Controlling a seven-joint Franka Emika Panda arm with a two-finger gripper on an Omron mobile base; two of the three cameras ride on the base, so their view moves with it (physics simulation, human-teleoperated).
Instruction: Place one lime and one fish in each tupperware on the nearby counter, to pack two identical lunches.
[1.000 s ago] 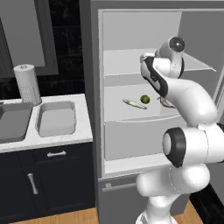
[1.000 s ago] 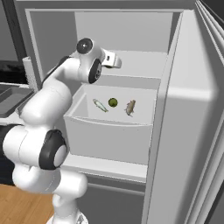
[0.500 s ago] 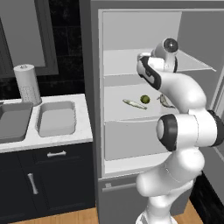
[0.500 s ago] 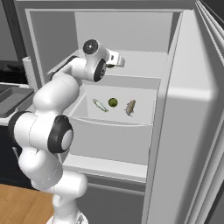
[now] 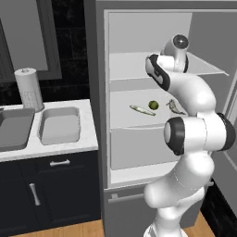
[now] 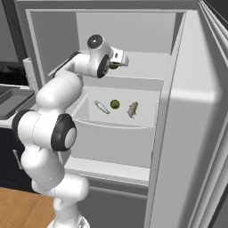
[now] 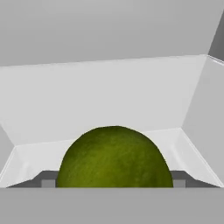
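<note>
Reaching onto upper fridge shelf point(image 6: 147, 67), gripper point(image 7: 114, 184) straddling a lime point(image 7: 114, 158) between fingertips; can't tell if pinching. Second lime point(image 5: 153, 105) sitting on lower shelf between two fish point(image 5: 142, 109).

Mottled green lime point(image 7: 114, 158); grey tupperware point(image 5: 59, 125); white veined counter point(image 5: 88, 139).

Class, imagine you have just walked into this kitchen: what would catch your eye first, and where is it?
First, the big white arm reaching into the open fridge, its pincer at a lime on the upper shelf. That lime sits right between the fingertips in the hand view. On the shelf below lie a second lime between two fish, one slim, one stubby; left of the fridge, a grey tupperware waits on the counter.
</note>
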